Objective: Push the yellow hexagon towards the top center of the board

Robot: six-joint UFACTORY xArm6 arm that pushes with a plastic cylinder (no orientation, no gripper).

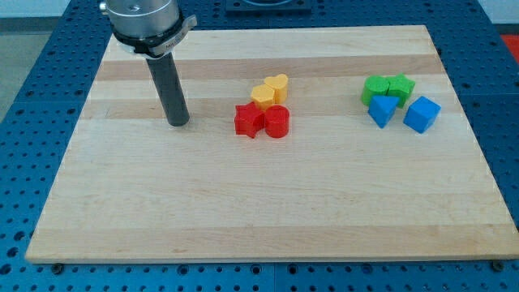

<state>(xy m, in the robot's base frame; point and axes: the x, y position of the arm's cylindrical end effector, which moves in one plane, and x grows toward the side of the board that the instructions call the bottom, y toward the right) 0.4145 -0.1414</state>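
While the yellow hexagon (263,95) sits in a tight central cluster on the wooden board (268,211), my tip (178,123) rests on the surface well to the view's left of it, touching no block. No fingers exist on this rig to open or close; a bare dark rod does the work. Just up and to the right of the hexagon, and touching it, is a yellow heart (278,84); below it, a red star (248,120) and a red cylinder (276,121) press against its lower edge. Farther to the view's right, well apart, a green block (375,88) of rounded outline, a green star (401,86), a blue triangle-like block (382,110) and a blue cube (422,113) form a second group. Reaching the top centre likely calls for a push from below, yet the red pair blocks that side. A sound approach, by my judgement, is to swing around beneath the cluster and drive upward, letting the red blocks carry the hexagon, or to slip in from the left between hexagon and red star. Either way, the heart will probably ride along, and an off-centre contact could spin the hexagon sideways.
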